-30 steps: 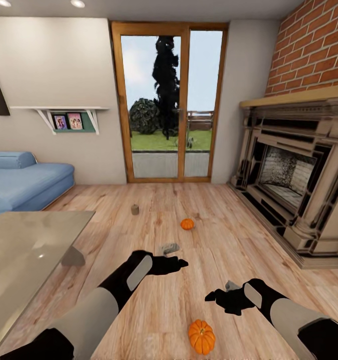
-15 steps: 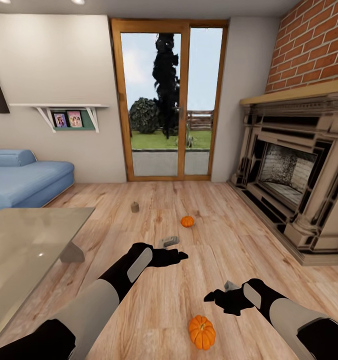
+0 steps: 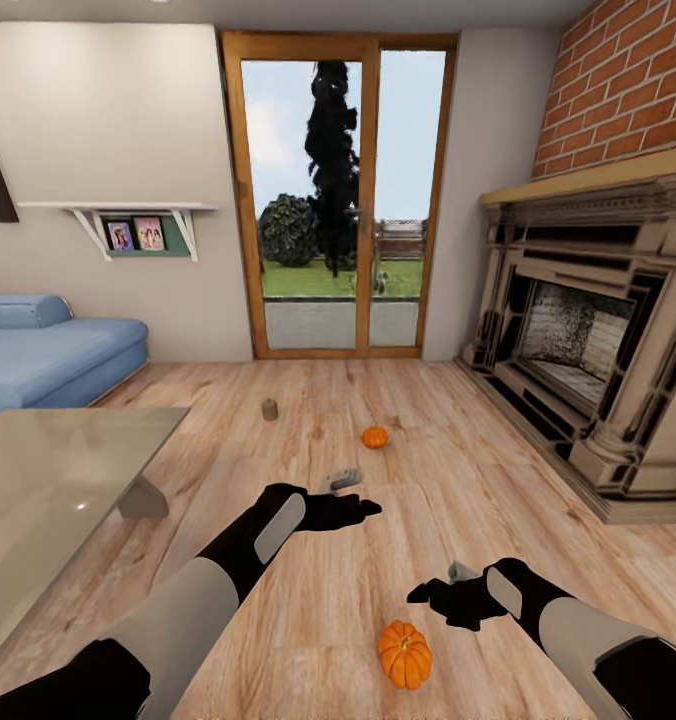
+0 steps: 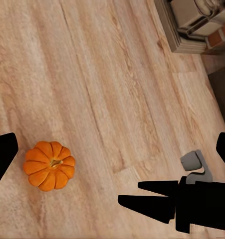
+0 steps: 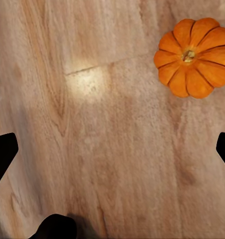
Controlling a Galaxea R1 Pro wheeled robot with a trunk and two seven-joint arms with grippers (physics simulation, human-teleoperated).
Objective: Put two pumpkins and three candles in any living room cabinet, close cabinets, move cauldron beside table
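Black arms, grey panels; black pincer (image 3: 370, 512)

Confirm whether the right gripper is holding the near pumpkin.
No: the near pumpkin sits free on the wooden floor, apart from the open right gripper.

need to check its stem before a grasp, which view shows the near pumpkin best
The right wrist view: the near pumpkin is seen large from straight above, ribs and stem sharp. The left wrist view shows it smaller but whole on the floor. The head view shows it small, low between the arms, near the right hand.
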